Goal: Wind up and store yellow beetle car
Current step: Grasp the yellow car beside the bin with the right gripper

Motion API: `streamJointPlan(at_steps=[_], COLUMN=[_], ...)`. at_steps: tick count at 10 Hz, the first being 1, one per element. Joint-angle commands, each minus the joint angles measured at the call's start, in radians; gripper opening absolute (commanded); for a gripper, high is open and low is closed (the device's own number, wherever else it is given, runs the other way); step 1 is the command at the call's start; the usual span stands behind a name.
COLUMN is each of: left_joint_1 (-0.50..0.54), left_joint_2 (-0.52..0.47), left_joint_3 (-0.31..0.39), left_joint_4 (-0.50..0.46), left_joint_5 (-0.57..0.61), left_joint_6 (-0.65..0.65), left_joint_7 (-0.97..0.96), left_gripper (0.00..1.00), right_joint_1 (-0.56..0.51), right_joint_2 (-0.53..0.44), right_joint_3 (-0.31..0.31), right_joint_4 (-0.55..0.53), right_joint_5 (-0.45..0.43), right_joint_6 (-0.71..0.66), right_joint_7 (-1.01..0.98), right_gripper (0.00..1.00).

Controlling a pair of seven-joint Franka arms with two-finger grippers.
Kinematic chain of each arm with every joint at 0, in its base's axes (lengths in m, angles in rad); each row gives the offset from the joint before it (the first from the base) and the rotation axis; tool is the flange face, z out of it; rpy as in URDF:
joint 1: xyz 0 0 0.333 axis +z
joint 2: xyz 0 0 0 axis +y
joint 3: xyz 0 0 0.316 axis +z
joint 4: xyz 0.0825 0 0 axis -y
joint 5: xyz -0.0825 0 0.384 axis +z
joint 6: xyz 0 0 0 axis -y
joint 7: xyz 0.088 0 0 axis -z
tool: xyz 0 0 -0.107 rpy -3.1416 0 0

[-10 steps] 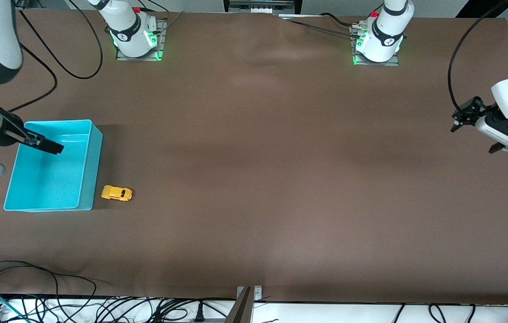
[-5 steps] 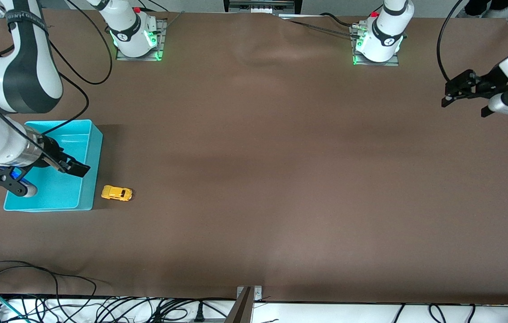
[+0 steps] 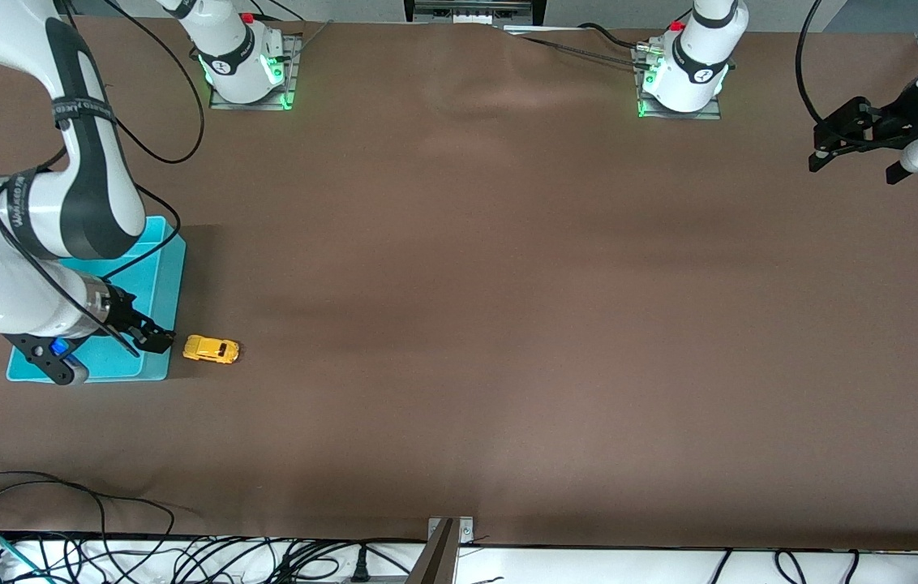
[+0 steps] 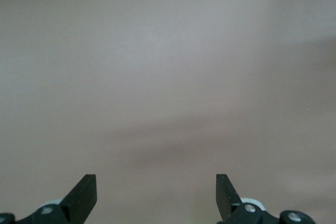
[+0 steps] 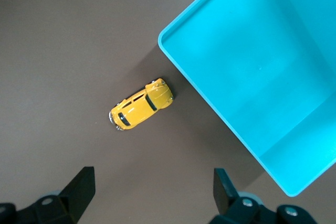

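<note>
The yellow beetle car stands on the brown table just beside the turquoise bin, toward the right arm's end. In the right wrist view the car lies by the bin's corner. My right gripper is open and empty, well above the bin's edge right next to the car. My left gripper is open and empty, up over the left arm's end of the table; its wrist view shows only bare table between the fingertips.
The right arm's elbow and forearm cover much of the bin. Cables lie along the table's near edge. The arm bases stand at the edge farthest from the front camera.
My right gripper has swung from over the bin's inside lower, to above its edge next to the car. My left gripper has moved up and away from the front camera.
</note>
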Motion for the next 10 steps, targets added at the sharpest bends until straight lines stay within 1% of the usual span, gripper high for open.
streamJointPlan(at_steps=[1, 2, 4, 5, 6, 7, 10], left_joint_1=[-0.004, -0.003, -0.001, 0.000, 0.003, -0.001, -0.004], left_joint_2=[0.006, 0.005, 0.008, 0.006, 0.006, 0.009, 0.008], left_joint_3=[-0.005, -0.002, -0.002, 0.001, 0.003, -0.002, -0.002], left_joint_4=[0.027, 0.027, 0.027, 0.029, 0.053, 0.057, 0.058], left_joint_5=[0.021, 0.016, 0.048, 0.044, 0.047, 0.048, 0.036], left_joint_6=[-0.023, -0.024, -0.024, -0.024, -0.024, -0.026, -0.029], left_joint_7=[-0.015, -0.016, -0.009, -0.009, -0.009, -0.012, -0.007], left_gripper=[1.00, 1.00, 1.00, 1.00, 1.00, 1.00, 1.00], right_joint_1=[0.004, 0.004, 0.007, 0.006, 0.009, 0.010, 0.003], right_joint_2=[0.005, 0.019, 0.027, 0.040, 0.059, 0.062, 0.079], right_joint_3=[0.003, 0.003, 0.006, 0.008, 0.008, 0.008, 0.004], right_joint_4=[-0.018, -0.027, -0.026, -0.026, -0.029, -0.054, -0.160], right_joint_5=[-0.017, -0.017, -0.017, -0.016, -0.006, -0.005, -0.002], right_joint_6=[0.045, 0.079, 0.093, 0.110, 0.149, 0.197, 0.391], right_joint_7=[0.020, 0.020, 0.007, 0.007, 0.006, 0.007, 0.007], right_gripper=[1.00, 1.00, 1.00, 1.00, 1.00, 1.00, 1.00])
